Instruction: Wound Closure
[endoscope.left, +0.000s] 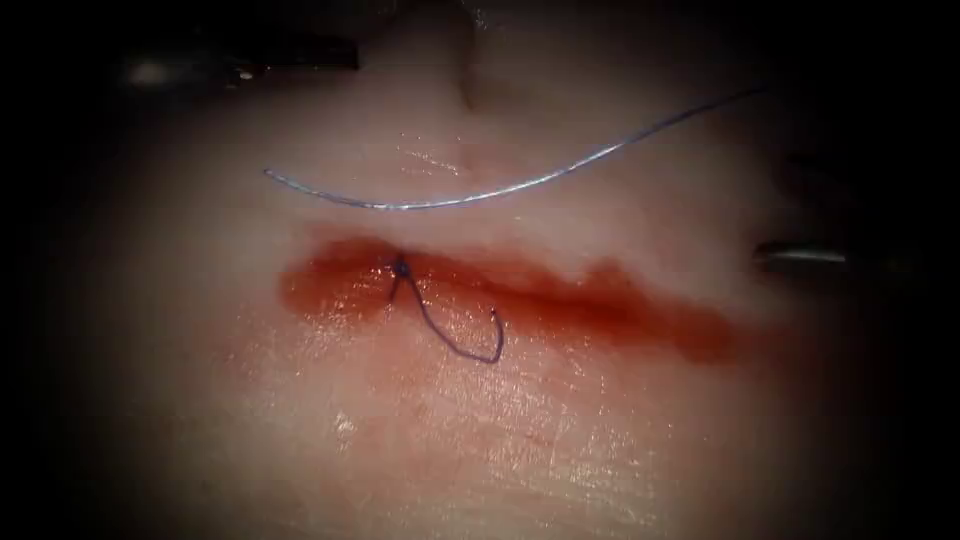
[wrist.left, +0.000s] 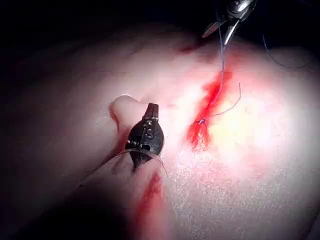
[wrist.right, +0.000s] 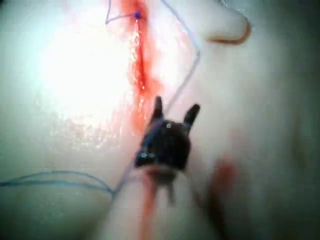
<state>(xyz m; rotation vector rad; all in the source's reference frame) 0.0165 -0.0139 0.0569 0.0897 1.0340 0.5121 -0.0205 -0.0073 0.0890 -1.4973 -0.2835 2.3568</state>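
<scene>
the tissue (endoscope.left: 560, 440) is crossed by a cut (endoscope.left: 560, 295) marked with red fluid (endoscope.left: 330, 290). toward the left end of the cut, a knot (endoscope.left: 400, 267) is seen on the cut line, and a short thread tail (endoscope.left: 455, 345) is looped from the knot over the near side of the cut, its free end curling back up toward the cut. a long thread (endoscope.left: 480, 192) is seen in a shallow arc on the far side of the cut, hanging above the surface and running off beyond the cut's right end. the left tool (wrist.left: 151, 111) is held off the cut beside a raised fold of tissue (wrist.left: 125, 107), with its jaws closed together and nothing seen held between them; a pale strand is seen curving just behind its wrist. the right tool (wrist.right: 175, 114) is held past the right end of the cut with its jaws spread apart; the long thread is seen passing close beside them, but no grip on it can be made out. the needle cannot be made out in these views, so its place cannot be told.
</scene>
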